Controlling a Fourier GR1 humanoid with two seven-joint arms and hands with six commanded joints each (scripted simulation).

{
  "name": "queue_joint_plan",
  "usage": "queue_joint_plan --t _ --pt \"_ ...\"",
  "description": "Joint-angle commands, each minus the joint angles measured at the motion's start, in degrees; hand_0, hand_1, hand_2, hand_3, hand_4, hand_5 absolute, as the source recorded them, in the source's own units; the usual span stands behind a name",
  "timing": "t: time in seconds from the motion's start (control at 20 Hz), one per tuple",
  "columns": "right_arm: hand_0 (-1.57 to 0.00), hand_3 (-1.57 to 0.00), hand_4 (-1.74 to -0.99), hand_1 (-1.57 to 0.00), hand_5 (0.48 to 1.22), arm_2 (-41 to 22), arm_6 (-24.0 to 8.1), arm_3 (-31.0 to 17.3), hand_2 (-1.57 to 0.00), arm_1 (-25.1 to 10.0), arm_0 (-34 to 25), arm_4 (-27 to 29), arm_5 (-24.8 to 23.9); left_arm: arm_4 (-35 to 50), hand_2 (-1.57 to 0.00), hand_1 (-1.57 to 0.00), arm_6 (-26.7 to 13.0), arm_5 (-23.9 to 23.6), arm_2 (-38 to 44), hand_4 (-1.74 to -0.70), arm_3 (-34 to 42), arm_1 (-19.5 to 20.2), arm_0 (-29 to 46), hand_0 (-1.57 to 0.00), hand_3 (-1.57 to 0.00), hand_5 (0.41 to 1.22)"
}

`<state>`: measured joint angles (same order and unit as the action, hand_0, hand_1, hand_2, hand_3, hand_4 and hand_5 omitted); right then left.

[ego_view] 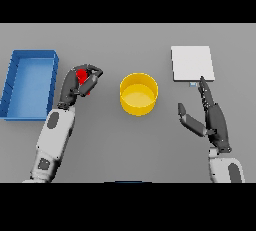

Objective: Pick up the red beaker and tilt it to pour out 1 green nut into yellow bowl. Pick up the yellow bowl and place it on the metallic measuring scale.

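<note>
- I read no brand, label or writing on anything in my head view; every surface I can see is plain colour.
- My count: one red beaker (81, 76), one yellow bowl (138, 94), one metallic measuring scale (192, 63), one blue bin (15, 87), and two hands on the grey tabletop (125, 145).
- My left hand (83, 81) sits left of centre, and its fingers and thumb are curled round the red beaker; only patches of red show between the dark fingers.
- The hand covers too much of the beaker for me to tell whether it stands upright or tilts, or whether it rests on the tabletop.
- I cannot make out any green nut, in the beaker or in the bowl.
- The yellow bowl stands upright at the middle of the tabletop, just right of the beaker and apart from both hands; what I see of its inside is plain yellow.
- The metallic measuring scale is a pale square plate at the far right, well apart from the bowl.
- My right hand (210, 117) lies at the near right with fingers straight and thumb spread out to the left, holding nothing; its fingertips reach the near edge of the scale.
- The blue bin is a rectangular tray at the far left, just left of my left arm.
</note>
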<state>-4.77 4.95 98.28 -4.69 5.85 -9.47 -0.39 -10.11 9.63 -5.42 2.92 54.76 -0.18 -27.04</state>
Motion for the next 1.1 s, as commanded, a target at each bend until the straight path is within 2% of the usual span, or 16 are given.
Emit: queue_joint_plan --t 0.0,0.05,0.1,0.15,0.2,0.3,0.45,0.5,0.55,0.65,0.8,1.05 --pt "0.00 0.00 -1.291 0.00 0.684 0.0 1.2 -0.1 0.00 0.0 0.5 0.1 0.2 0.1 -1.22 -1.21 -0.7 0.0 0.2 -1.45 -0.3 -0.5 -0.5 -1.21 -1.22 1.109" --pt "0.00 0.00 -1.293 0.00 0.682 0.0 0.9 -0.1 0.00 0.2 0.1 0.2 0.1 -0.2 -1.29 -1.29 -0.5 -0.4 0.5 -1.45 -1.3 -0.6 -1.1 -1.28 -1.29 1.132" --pt "0.00 0.00 -1.296 0.00 0.681 0.3 0.1 -0.7 0.00 0.1 -0.6 0.5 0.2 -0.5 -1.35 -1.34 0.5 -1.0 0.8 -1.51 -2.1 -0.8 -1.8 -1.34 -1.34 1.132" --pt "0.00 0.00 -1.303 0.00 0.682 -0.3 0.9 -0.2 0.00 0.2 0.0 0.6 0.8 0.1 -1.39 -1.39 0.7 -1.1 1.2 -1.55 -2.3 -0.8 -2.0 -1.38 -1.39 1.129" --pt "0.00 0.00 -1.296 0.00 0.682 -0.1 0.4 -0.8 0.00 0.0 -0.7 0.3 0.6 0.7 -1.43 -1.42 0.7 -1.2 1.1 -1.59 -1.8 -0.9 -2.0 -1.42 -1.43 1.123" --pt "0.00 0.00 -1.281 0.00 0.676 -0.6 1.5 -1.4 0.00 -0.2 -1.0 -0.6 0.6 1.4 -1.48 -1.48 0.8 -1.1 0.4 -1.64 0.1 -0.6 -1.1 -1.48 -1.48 1.112" --pt "0.00 0.00 -1.254 0.00 0.667 -0.7 1.0 -1.5 0.00 -0.1 -1.7 -1.4 0.0 1.8 -1.52 -1.52 0.1 -1.8 -0.7 -1.69 3.2 0.6 -1.2 -1.52 -1.52 1.100" --pt "0.00 0.00 -1.258 0.00 0.669 -1.3 2.2 -1.5 0.00 0.3 -0.6 -1.6 0.2 1.9 -1.53 -1.53 0.0 -1.9 -1.3 -1.70 4.9 0.9 -0.9 -1.53 -1.53 1.098" --pt "0.00 0.00 -1.255 0.00 0.672 -0.7 1.5 -1.7 0.00 -0.1 -1.2 -1.4 0.2 1.4 -1.54 -1.54 -1.4 -2.4 -2.1 -1.71 6.6 1.3 -1.2 -1.54 -1.54 1.097" --pt "0.00 0.00 -1.245 0.00 0.673 -1.2 2.1 -1.0 0.00 -0.1 -0.8 -2.5 -0.5 -0.9 -1.55 -1.55 -4.7 -2.7 -5.0 -1.72 10.7 2.8 -1.4 -1.55 -1.55 1.101" --pt "0.00 0.00 -1.245 0.00 0.688 -1.9 1.1 0.1 0.00 0.0 -0.6 -4.1 -1.3 -7.3 -1.56 -1.56 -10.3 -0.1 -11.4 -1.73 12.7 7.3 -3.5 -1.56 -1.56 1.119" --pt "0.00 0.00 -1.243 0.00 0.705 -2.7 1.2 0.8 0.00 0.6 1.0 -4.9 -1.5 -10.9 -1.56 -1.56 -12.5 2.0 -16.4 -1.73 12.1 9.5 -5.8 -1.56 -1.56 1.114"
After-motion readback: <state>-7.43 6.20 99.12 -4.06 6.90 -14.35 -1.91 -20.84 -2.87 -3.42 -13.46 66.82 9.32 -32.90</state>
